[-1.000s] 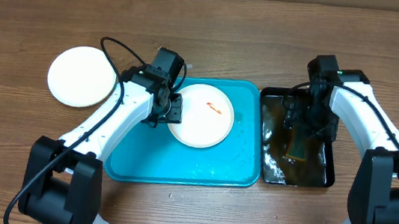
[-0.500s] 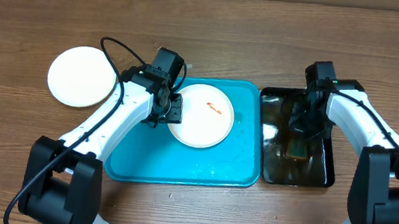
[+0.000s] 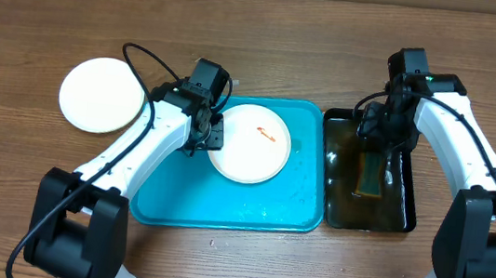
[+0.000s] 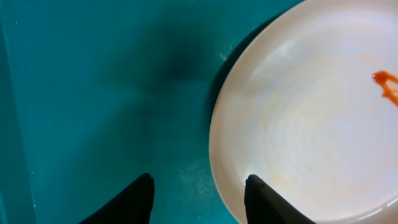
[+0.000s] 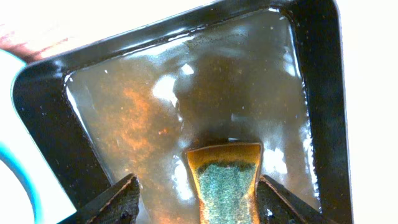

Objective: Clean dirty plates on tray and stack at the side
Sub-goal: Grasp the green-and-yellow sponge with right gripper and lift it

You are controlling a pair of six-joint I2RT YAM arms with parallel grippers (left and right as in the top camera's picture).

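A white plate (image 3: 249,144) with a small red-orange smear (image 3: 265,134) lies on the turquoise tray (image 3: 222,202). My left gripper (image 3: 214,136) is open at the plate's left edge. In the left wrist view (image 4: 199,194) one finger is over the plate (image 4: 311,124) and the other over the tray (image 4: 93,93), astride the rim. A second white plate (image 3: 99,94) lies on the table left of the tray. The plate with the yellow-green rim is not in view. My right gripper (image 3: 372,139) is open over the black tub, its fingers (image 5: 199,199) either side of the sponge (image 5: 227,180).
The black tub (image 3: 405,218) of brownish water stands right against the tray's right side, with the yellow-green sponge (image 3: 370,174) lying in it. The tub's wall (image 5: 37,124) shows in the right wrist view. Bare wooden table lies all round.
My right gripper has risen and moved toward the far end of the tub. The sponge stays in the water and the splashing has settled. The left gripper has barely moved.
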